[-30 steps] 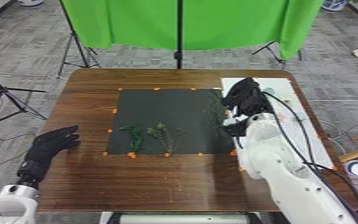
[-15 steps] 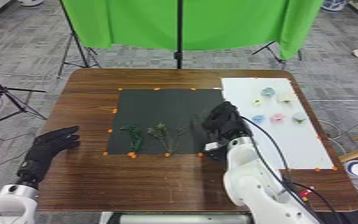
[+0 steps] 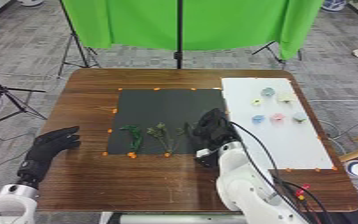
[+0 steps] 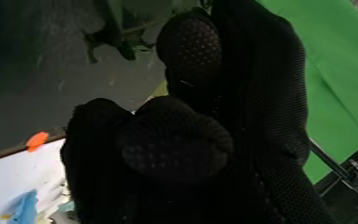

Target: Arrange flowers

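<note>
Risking a dropped or turned sprig first: seen from the head view, right hand (image 3: 213, 131) low over the 4 o'clock side of the black mat (image 3: 158, 104), apparently with a thin, dark sprig (image 3: 190, 130) pinched in its fingers (image 4: 190, 47). Likely to slip or roll if gripped weakly, even with dotted glove fabric against so slender a stalk. Likely to bend or shed bits if squeezed hard.

Also at risk of tangling: close to that hand, toward 6 o'clock on the mat, a branching yellow-green stem (image 3: 165, 136), and beside it, toward 7 o'clock, a leafy green stem (image 3: 133, 138). Could hook leaves and drag both out of line, if lowered too near. Could brush the pale flower heads (image 3: 277, 117) out of place, too, if swung toward 3 o'clock, with loose black cables (image 3: 269, 170) along the arm.

Left hand (image 3: 58, 141) at 9 o'clock, relaxed and holding nothing.

Underneath, a brown wooden surface (image 3: 158, 185), with a white sheet (image 3: 291, 145) at 3 o'clock and orange markers (image 3: 132, 155) around the mat. Beyond, at 12 o'clock, a bright green cloth (image 3: 122, 30) on a dark stand (image 3: 179, 56), over grey carpet (image 3: 33, 50).
</note>
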`<state>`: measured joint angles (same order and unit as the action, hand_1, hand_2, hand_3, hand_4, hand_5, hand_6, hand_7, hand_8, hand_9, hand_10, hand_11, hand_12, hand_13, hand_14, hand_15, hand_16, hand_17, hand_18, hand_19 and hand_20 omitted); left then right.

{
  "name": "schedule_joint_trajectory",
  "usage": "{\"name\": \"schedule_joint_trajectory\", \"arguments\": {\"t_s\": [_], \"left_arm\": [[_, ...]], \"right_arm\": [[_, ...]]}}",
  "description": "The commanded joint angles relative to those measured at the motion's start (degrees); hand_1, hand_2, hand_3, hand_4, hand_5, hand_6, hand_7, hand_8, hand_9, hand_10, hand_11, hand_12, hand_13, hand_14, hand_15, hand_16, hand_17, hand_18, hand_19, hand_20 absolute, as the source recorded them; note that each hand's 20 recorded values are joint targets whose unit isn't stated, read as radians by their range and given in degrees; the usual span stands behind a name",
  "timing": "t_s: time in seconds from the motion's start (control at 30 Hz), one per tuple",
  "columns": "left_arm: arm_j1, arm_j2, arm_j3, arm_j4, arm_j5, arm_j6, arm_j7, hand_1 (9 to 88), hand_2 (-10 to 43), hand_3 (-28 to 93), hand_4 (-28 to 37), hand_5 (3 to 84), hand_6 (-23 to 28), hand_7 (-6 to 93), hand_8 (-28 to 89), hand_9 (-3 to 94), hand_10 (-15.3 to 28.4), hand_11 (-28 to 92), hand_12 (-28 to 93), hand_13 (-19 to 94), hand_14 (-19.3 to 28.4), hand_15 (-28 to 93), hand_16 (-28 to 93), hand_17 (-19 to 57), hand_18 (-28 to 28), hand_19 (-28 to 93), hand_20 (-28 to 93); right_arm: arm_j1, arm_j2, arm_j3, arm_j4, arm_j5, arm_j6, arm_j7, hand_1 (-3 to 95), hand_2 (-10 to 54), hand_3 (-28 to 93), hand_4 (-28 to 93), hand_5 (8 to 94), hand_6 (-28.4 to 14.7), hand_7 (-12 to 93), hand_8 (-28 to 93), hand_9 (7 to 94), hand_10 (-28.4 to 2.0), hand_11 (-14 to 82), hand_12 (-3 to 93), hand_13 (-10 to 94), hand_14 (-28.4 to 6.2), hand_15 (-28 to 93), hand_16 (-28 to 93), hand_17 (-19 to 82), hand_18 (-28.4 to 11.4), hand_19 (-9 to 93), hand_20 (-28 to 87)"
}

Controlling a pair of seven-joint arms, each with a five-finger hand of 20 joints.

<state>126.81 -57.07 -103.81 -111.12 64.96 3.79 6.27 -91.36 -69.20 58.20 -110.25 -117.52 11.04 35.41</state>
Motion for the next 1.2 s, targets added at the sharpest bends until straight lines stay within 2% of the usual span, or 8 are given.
{"name": "schedule_joint_trajectory", "arguments": {"t_s": [0.03, 0.5, 1.2], "left_arm": [[0.4, -0.51, -0.07, 0.09, 0.25, -0.62, -0.41, 32.6, 3.3, 68, -19.0, 48.3, 5.3, 13.5, -6, 46.9, 14.0, 22, 13, 40, 19.6, 28, -1, 9.4, 14.7, 23, 26], [0.2, -0.57, 0.25, 0.17, 0.25, -0.61, -0.35, 32.6, 3.3, 68, -19.2, 48.5, 5.3, 13.4, -6, 47.0, 14.1, 22, 13, 40, 19.7, 28, -1, 9.2, 14.8, 23, 26], [0.5, -0.56, 0.07, -0.02, 0.17, -0.93, -0.71, 32.7, 3.8, 67, -18.7, 48.2, 5.3, 13.3, -6, 46.9, 14.1, 21, 13, 40, 19.7, 28, -1, 9.2, 14.9, 23, 26]], "right_arm": [[-0.8, -0.9, -0.7, 0.2, 1.1, -0.6, 0.3, 89.7, -9.5, -28, 61, 73.5, -5.9, 43, 18, 91.2, -11.0, 37.2, 35.4, 94, 1.7, 63, 20, 76, -4.8, 89, 43], [0.4, -1.7, -1.2, 3.0, 2.6, 1.2, 0.3, 89.3, -9.5, -28, 58, 73.7, -5.8, 44, 16, 91.9, -11.9, 36.5, 31.7, 94, 1.1, 62, 20, 76, -4.5, 88, 42], [-1.1, -1.0, 1.5, 1.3, 1.6, 0.8, -2.3, 84.7, -9.5, -28, 55, 73.5, -5.6, 42, 17, 91.0, -12.6, 39.6, 25.7, 94, 0.5, 61, 20, 75, -5.7, 88, 43]]}}
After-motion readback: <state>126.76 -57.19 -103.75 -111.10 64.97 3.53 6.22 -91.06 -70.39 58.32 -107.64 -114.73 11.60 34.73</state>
